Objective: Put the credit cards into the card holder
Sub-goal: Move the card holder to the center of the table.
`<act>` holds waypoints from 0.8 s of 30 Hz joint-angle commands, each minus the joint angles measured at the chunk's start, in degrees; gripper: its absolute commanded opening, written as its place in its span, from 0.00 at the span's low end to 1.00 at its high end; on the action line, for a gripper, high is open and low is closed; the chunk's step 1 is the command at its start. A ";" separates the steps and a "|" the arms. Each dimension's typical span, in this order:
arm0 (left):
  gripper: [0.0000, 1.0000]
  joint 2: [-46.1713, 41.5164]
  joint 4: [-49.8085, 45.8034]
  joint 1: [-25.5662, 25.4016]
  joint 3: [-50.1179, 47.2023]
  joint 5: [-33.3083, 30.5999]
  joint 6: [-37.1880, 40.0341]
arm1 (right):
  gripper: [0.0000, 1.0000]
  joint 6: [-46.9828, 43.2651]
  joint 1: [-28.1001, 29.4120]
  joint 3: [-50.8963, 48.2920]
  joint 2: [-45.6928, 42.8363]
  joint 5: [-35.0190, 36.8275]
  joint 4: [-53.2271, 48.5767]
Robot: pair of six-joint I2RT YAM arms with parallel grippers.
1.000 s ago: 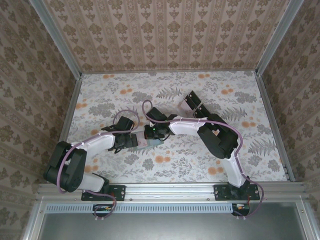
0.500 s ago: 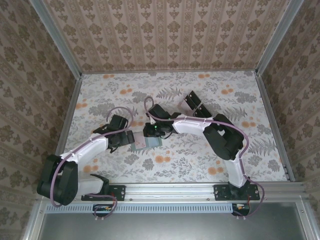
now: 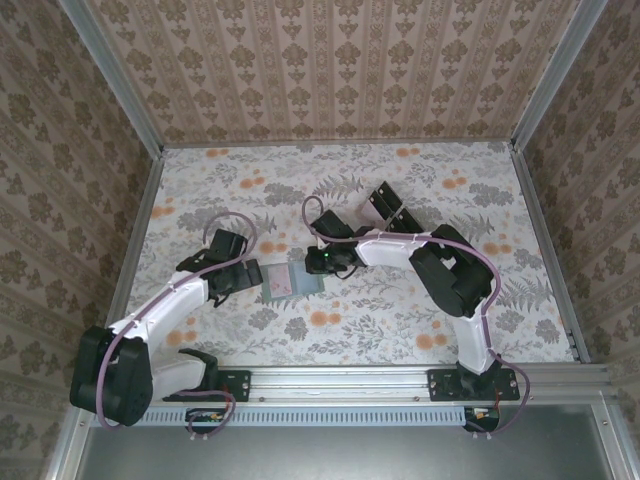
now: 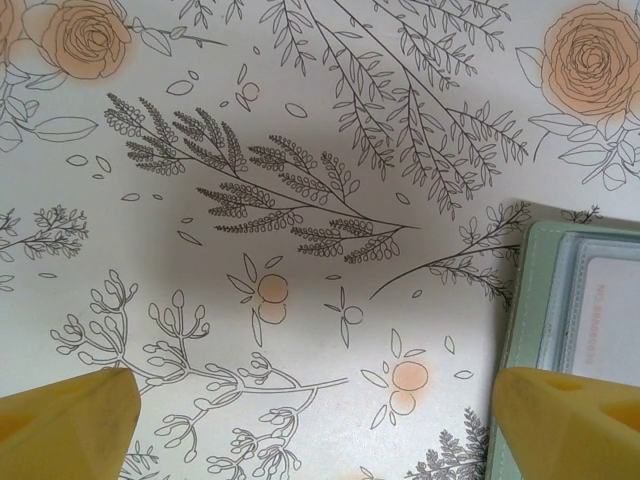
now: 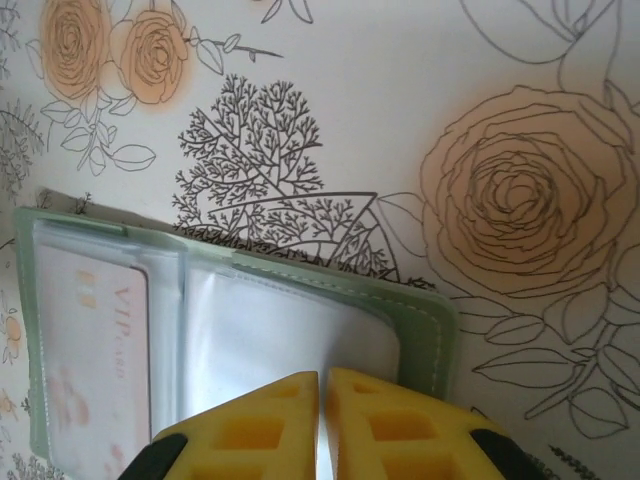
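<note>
The card holder (image 3: 290, 283) lies open and flat on the flowered table between my two grippers, a dull-green wallet (image 5: 425, 322) with clear inner pockets. A pale pinkish credit card (image 5: 95, 350) marked VIP sits in its left pocket, and the same card (image 4: 608, 318) shows in the left wrist view. The right-hand clear pocket (image 5: 285, 330) looks pale and glossy; I cannot tell whether it holds a card. My right gripper (image 5: 322, 385) hovers over that pocket, its jaws shut to a hairline slit. My left gripper (image 4: 315, 410) stands wide open just left of the holder's edge (image 4: 518, 330), with bare table between its fingers.
A clear tray with black blocks (image 3: 386, 206) stands behind the right arm, towards the back. Patterned walls and metal rails enclose the table on three sides. Open tabletop stretches along the back and at the front right.
My left gripper has drawn back to the left, off the holder, so the holder shows more fully. My right gripper has shifted a little to the right over the holder.
</note>
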 commanded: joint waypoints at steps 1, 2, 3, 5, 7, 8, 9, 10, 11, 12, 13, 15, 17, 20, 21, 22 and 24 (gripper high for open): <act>1.00 -0.89 -1.42 0.38 1.35 1.05 0.82 | 0.14 -0.57 0.19 -3.97 -1.28 3.34 -2.93; 1.00 -0.97 -1.34 0.42 1.34 1.17 0.92 | 0.14 -0.31 0.16 -4.75 -1.73 3.58 -2.86; 1.00 -0.93 -1.21 0.36 1.30 1.32 1.03 | 0.14 0.05 0.14 -5.87 -2.30 3.74 -2.57; 1.00 -0.89 -0.91 0.31 1.18 1.73 1.26 | 0.13 0.99 0.12 -7.94 -3.36 3.85 -1.68; 1.00 -0.80 -0.38 0.35 1.08 2.36 1.40 | 0.13 1.97 0.36 -9.84 -4.27 3.77 -0.64; 1.00 -0.71 -0.18 0.35 0.94 2.63 1.50 | 0.13 2.39 0.45 -10.39 -4.63 3.66 -0.18; 1.00 -0.54 0.16 0.31 0.92 3.04 1.62 | 0.13 2.64 0.50 -10.82 -5.01 3.38 0.41; 1.00 -0.45 0.52 0.29 0.78 3.51 1.68 | 0.13 2.60 0.67 -11.01 -5.35 3.05 0.97; 1.00 -0.27 0.75 0.29 0.82 3.83 1.69 | 0.14 2.65 0.70 -10.96 -5.75 2.64 1.43; 1.00 -0.12 0.90 0.29 0.73 4.11 1.69 | 0.15 2.50 0.68 -10.96 -6.21 2.14 2.09; 1.00 -0.03 0.98 0.25 0.73 4.26 1.70 | 0.17 2.26 0.70 -10.85 -6.85 1.74 2.58; 1.00 -0.16 1.20 0.12 0.66 4.59 1.67 | 0.22 1.46 0.75 -9.70 -8.39 1.17 2.16; 1.00 -0.52 1.79 -0.04 0.42 5.15 1.69 | 0.29 0.39 0.75 -8.10 -9.74 1.19 0.45; 1.00 -1.32 2.81 -0.52 -0.05 6.08 1.65 | 0.36 -1.26 0.79 -5.27 -11.02 1.82 -3.15; 1.00 -1.54 3.05 -0.82 -0.14 6.29 1.52 | 0.38 -1.84 0.80 -4.24 -11.19 2.09 -4.53; 1.00 -1.67 3.18 -1.08 -0.17 6.29 1.54 | 0.39 -2.37 0.80 -3.48 -11.03 2.27 -5.75; 1.00 -1.94 3.43 -1.84 -0.30 6.26 1.26 | 0.41 -3.21 0.81 -2.26 -10.90 2.97 -7.66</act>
